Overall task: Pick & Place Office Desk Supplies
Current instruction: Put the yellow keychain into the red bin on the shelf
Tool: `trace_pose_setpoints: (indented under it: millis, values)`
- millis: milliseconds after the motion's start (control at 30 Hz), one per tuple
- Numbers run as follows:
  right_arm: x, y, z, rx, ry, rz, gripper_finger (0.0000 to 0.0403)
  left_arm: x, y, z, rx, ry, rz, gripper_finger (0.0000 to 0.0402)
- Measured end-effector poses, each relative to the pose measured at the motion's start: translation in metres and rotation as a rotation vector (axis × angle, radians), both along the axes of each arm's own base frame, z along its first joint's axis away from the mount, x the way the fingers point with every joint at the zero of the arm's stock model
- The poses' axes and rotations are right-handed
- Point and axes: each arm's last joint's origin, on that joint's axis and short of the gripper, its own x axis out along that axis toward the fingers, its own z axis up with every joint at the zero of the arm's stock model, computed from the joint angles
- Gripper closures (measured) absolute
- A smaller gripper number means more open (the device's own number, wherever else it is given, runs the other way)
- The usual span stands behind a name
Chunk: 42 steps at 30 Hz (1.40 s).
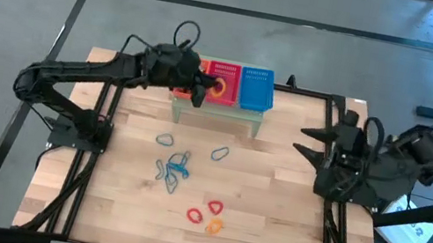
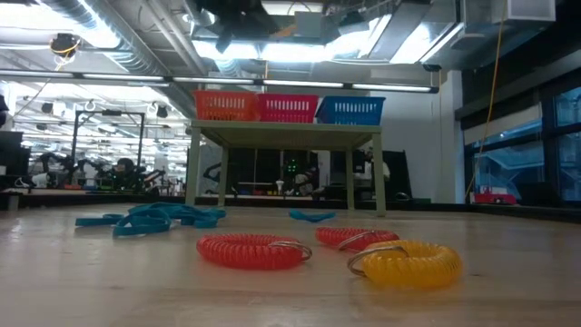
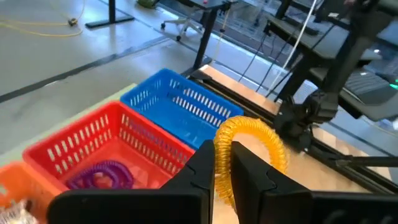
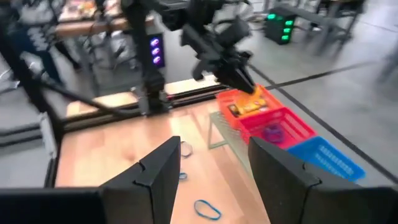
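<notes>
While the left gripper (image 3: 222, 177) pinches a yellow coil (image 3: 249, 146) over the baskets (image 1: 254, 88) and the right gripper (image 4: 214, 168) idles open, most loops (image 1: 175, 168) are still on the table (image 1: 273, 203).

No readable text, label, brand, number or sign shows in any view; nothing on the table or in the room can be made out as writing.

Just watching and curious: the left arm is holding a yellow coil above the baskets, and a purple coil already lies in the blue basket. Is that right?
Not quite. The purple coil lies in the red basket, not the blue basket, as the left wrist view shows. The rest holds: the left tool grips a yellow coil above the baskets.
</notes>
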Motion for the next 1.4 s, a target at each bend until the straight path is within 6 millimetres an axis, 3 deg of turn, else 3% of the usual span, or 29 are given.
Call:
trace_pose_setpoints:
  millis: [233,367,467,600,800,933,1133,1400]
  values:
    - [-0.027,0.009,-0.044,0.072,-0.175,-0.012,0.0211,0.003,0.020,0.003,0.020,-0.078,-0.062,0.0371]
    - [-0.037,0.003,-0.059,0.143,-0.283,0.051,0.0211,0.011,0.028,-0.008,0.016,-0.035,-0.072,0.0370]
    - [-0.035,0.008,-0.066,0.187,-0.426,0.279,0.0211,0.022,0.032,-0.021,-0.004,0.000,-0.087,0.0370]
    - [-0.032,0.008,-0.070,0.122,-0.713,0.579,0.0211,0.032,0.036,-0.030,-0.029,0.002,-0.110,0.0371]
    - [-0.044,-0.011,-0.101,0.181,-0.688,0.730,0.0211,0.044,0.041,-0.040,-0.060,-0.019,-0.097,0.0368]
    - [-0.053,-0.019,-0.107,0.208,-0.732,0.793,0.0211,0.046,0.044,-0.044,-0.077,-0.015,-0.069,0.0371]
    - [-0.060,-0.029,-0.111,0.172,-0.720,0.730,0.0211,0.043,0.052,-0.045,-0.080,-0.009,-0.034,0.0368]
    - [-0.058,-0.033,-0.114,0.179,-0.684,0.601,0.0211,0.027,0.077,-0.056,-0.104,0.111,0.071,0.0366]
